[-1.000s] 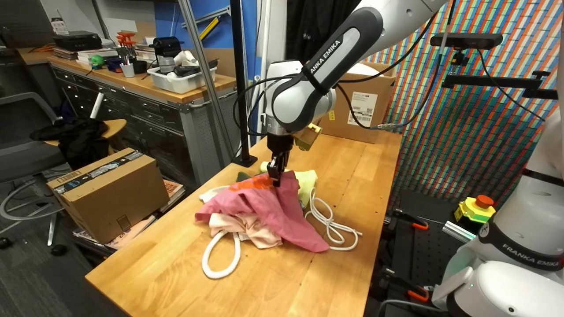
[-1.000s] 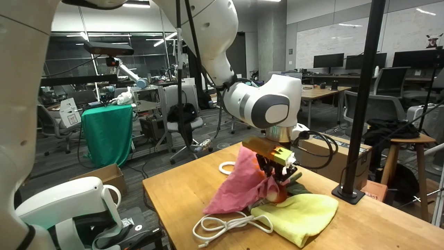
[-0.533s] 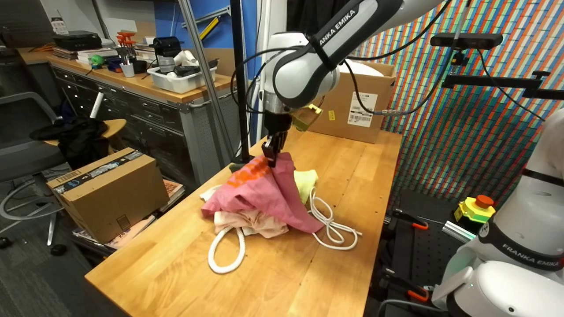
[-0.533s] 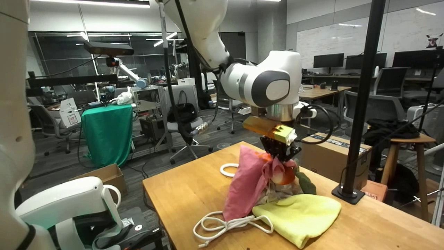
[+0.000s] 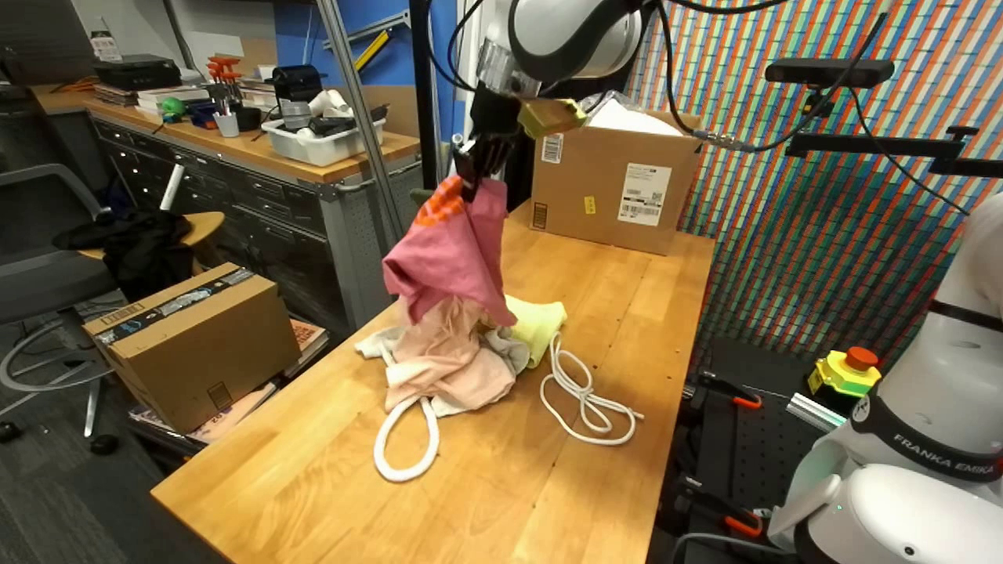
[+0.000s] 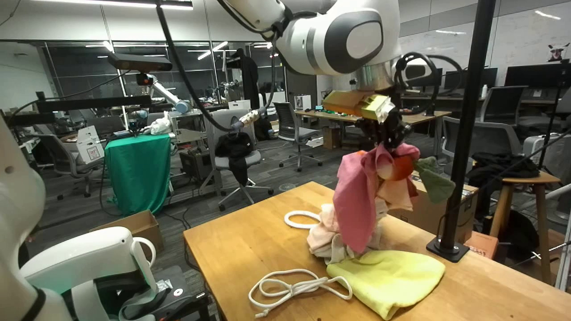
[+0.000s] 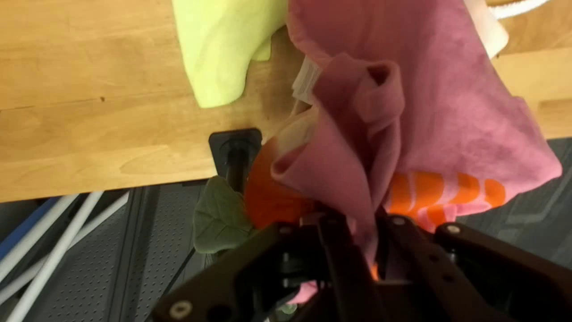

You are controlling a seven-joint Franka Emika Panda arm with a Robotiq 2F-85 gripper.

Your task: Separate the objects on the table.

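My gripper [image 6: 386,143] is shut on the pink cloth [image 6: 355,205], lifted above the table [image 5: 486,501]; the wrist view shows it pinched between the fingers [image 7: 334,232]. The orange-and-green plush toy [image 6: 403,168] hangs with it beside the fingers; whether it is pinched too I cannot tell. The pinkish-white cloth [image 5: 450,368] trails below, partly raised, its lower part on the table. A greyish-white piece [image 5: 509,348] lies under it. The pale yellow cloth [image 6: 388,281] lies flat close by. The white rope [image 6: 290,290] is knotted on the table. A thick white rope loop [image 5: 401,475] lies apart from it.
A brown cardboard box [image 5: 603,184] with a white label stands at the table's far end. A black post [image 6: 464,133] is mounted at the table edge, close to the hanging toy. Another cardboard box [image 5: 200,345] sits beside the table, lower down.
My gripper has risen well above the table, carrying the pink cloth and the plush toy up. The pinkish-white cloth is uncovered and partly pulled up. The yellow cloth and knotted rope stay nearly in place.
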